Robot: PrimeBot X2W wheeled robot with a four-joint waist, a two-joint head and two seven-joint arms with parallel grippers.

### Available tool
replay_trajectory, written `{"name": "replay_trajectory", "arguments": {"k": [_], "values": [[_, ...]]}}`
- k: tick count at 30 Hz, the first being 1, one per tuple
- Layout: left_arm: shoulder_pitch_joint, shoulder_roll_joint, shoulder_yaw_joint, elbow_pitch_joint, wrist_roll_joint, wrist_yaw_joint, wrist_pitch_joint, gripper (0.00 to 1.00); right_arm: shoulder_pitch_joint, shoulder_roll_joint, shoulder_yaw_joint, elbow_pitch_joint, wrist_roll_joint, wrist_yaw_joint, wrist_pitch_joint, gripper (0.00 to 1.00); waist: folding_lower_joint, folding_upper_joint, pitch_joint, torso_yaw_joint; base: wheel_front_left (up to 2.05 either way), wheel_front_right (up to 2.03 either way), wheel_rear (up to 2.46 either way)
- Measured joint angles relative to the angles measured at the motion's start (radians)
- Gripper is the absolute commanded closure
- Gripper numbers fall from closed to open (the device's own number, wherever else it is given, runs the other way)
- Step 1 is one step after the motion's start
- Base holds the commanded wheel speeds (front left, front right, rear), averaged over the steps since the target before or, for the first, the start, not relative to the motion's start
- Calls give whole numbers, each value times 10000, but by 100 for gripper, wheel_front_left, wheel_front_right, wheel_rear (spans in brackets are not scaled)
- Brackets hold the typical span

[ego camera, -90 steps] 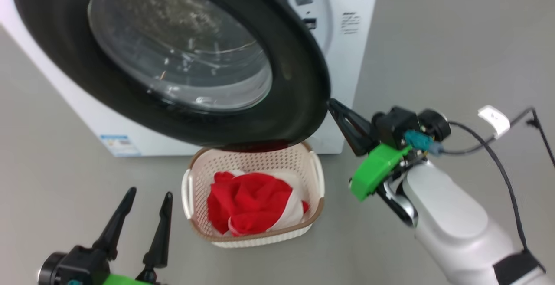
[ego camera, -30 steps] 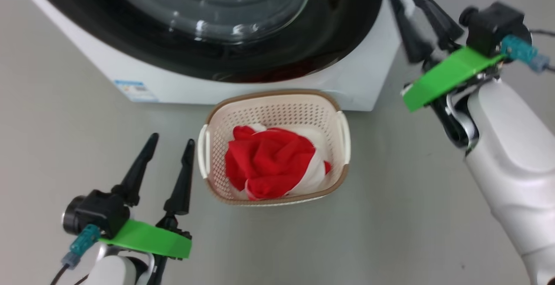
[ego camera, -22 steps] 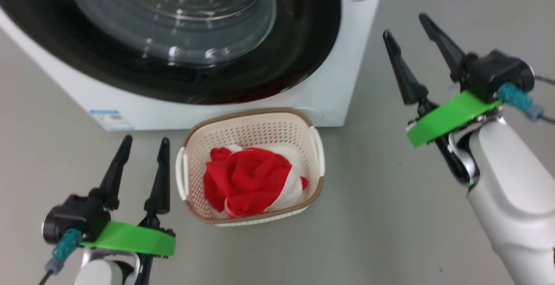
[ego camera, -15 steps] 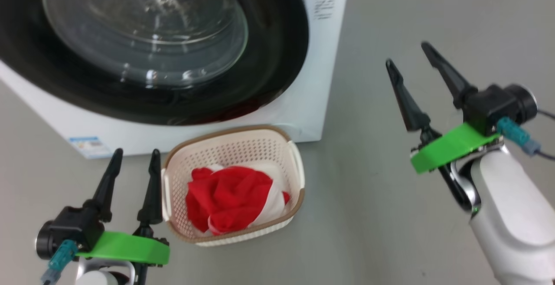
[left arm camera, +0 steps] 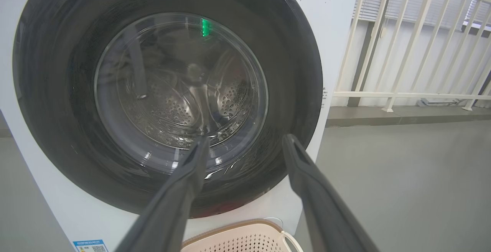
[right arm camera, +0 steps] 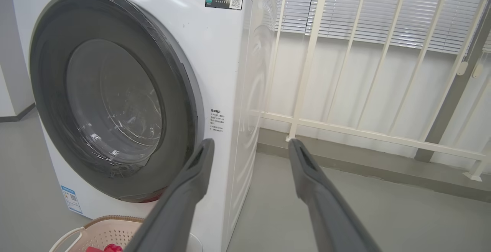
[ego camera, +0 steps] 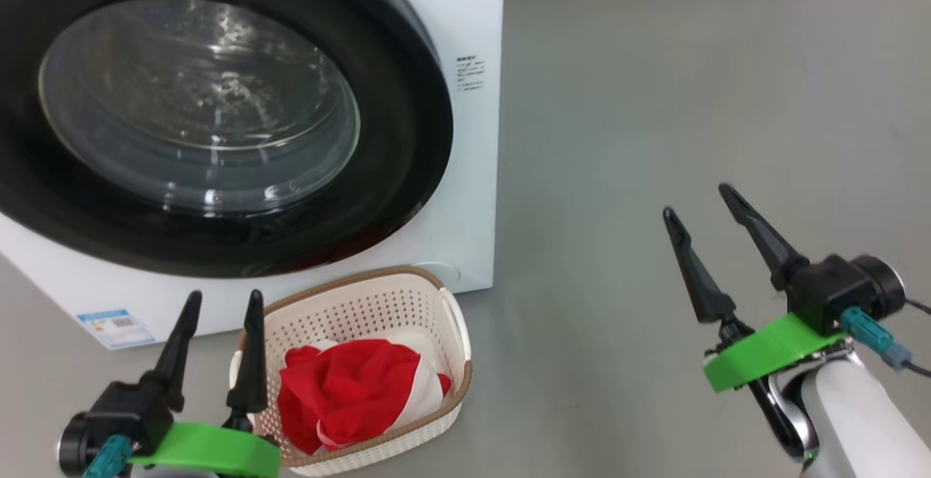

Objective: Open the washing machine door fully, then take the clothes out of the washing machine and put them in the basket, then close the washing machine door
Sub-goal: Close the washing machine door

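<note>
The washing machine door (ego camera: 407, 129) lies shut against the white washing machine (ego camera: 476, 20), its black rim around the glass window; the door (left arm camera: 291, 71) faces the left wrist view and the door (right arm camera: 50, 91) stands at the left of the right wrist view. The basket (ego camera: 349, 303) stands on the floor in front of the machine, and the red and white clothes (ego camera: 349, 394) lie inside it. My left gripper (ego camera: 222, 303) hangs open just left of the basket, holding nothing. My right gripper (ego camera: 700, 200) is open and empty over bare floor, well right of the machine.
A white railing (right arm camera: 314, 45) with blinds behind it runs along the wall to the right of the machine. A blue label (ego camera: 116, 327) sits low on the machine's front. Grey floor (ego camera: 654, 100) stretches to the right.
The right gripper has opened and drawn back from the machine's right edge, up and away. The head camera has swung, so the machine and basket now sit further left.
</note>
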Motion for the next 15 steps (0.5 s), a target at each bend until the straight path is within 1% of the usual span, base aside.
{"name": "replay_trajectory", "arguments": {"k": [4, 8, 15], "values": [[218, -2, 98, 36, -161, 10, 0, 0, 552, 21, -303, -167, -4, 0, 0, 0, 0, 0, -215, -145, 0, 0, 0], [657, -2, 163, -40, -58, 100, 0, 0, 1096, 75, -575, -357, -4, -2, 0, 0, 0, 0, -386, -229, 0, 0, 0], [1215, 0, 360, -284, 109, 100, 0, 0, 1825, 217, -1070, -723, -92, -2, 0, 0, 0, 0, -651, -168, 0, 0, 0]]}}
